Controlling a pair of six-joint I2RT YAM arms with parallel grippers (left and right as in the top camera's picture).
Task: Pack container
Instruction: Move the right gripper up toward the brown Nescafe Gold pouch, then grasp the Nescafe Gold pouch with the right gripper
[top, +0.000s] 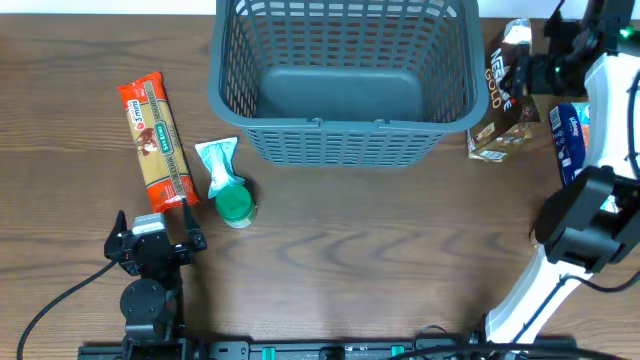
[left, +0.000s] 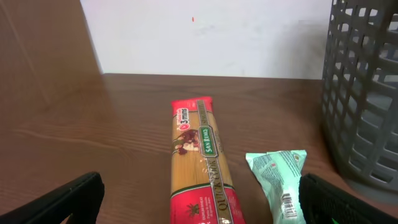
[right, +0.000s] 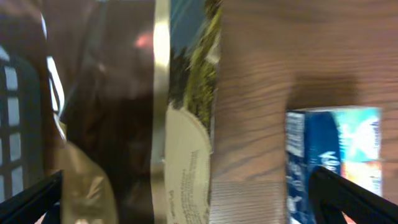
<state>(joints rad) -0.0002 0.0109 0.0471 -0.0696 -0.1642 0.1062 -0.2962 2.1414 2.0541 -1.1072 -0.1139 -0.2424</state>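
Container (top: 340, 125), a large grey basket with slatted sides, sits at the far middle of the wooden counter (top: 380, 260); from overhead I see only its bare solid bottom inside. To its left lies a long pasta packet (top: 155, 140) with red ends, roughly lengthwise away from me. Just beside it, on the side nearer the container, is a pale green pouch (top: 222, 175) with a separate green-lidded jar next to it. My left gripper (top: 155, 222) is raised over the near left of the counter, just short of the packet's near end. Its fingers are spread wide and grip nothing; its wrist camera looks along the packet and pouch. To the right of the container, close to its corner, is a brown and gold coffee bag (top: 505, 95), with a blue packet (top: 572, 140) near it on its right. My right gripper (right: 196, 202) is over that bag, fingers wide apart. The bag fills the left half of its wrist view and the blue packet shows at the right
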